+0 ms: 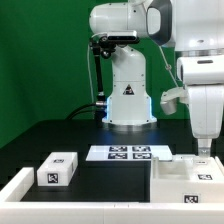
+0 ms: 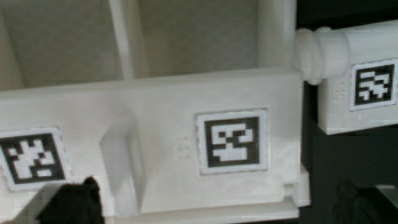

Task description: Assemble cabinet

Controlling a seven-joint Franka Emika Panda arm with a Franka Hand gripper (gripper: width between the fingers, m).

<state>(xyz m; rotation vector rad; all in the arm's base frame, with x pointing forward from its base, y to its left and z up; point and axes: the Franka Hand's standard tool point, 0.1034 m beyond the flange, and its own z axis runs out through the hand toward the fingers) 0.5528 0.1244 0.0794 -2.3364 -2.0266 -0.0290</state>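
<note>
The gripper (image 1: pixel 203 148) is held pointing straight down over the cabinet (image 1: pixel 183 183), close above its top, at the corner of the tabletop (image 1: pixel 100 172) on the exterior view's near right. In the wrist view the two dark fingertips (image 2: pixel 68 203) are seen spread wide apart, one at each side of the cabinet's white surface, with nothing clamped between them. From the gripper the arm rises vertically as a white forearm, is bent over at the top of the exterior view, and is carried back to the robot base (image 1: pixel 127 95) at the middle of the far edge.

The cabinet is shown as a large white box-like body lying flat. Open compartments separated by upright partitions (image 2: pixel 125 40) are visible in the wrist view; what they hold cannot be told. Two square black-and-white tags (image 2: pixel 233 141) are set on its nearer face. A smaller white tagged piece (image 2: pixel 361 88) with a rounded end is seen just beside the cabinet; whether it touches cannot be told.

A white raised rail (image 1: pixel 14 186) is placed at the near corner on the exterior view's left. Just behind it a small white tagged block (image 1: pixel 57 170) is found, well apart from the cabinet. Farther back, the marker board (image 1: pixel 127 153) lies flat before the robot base.
</note>
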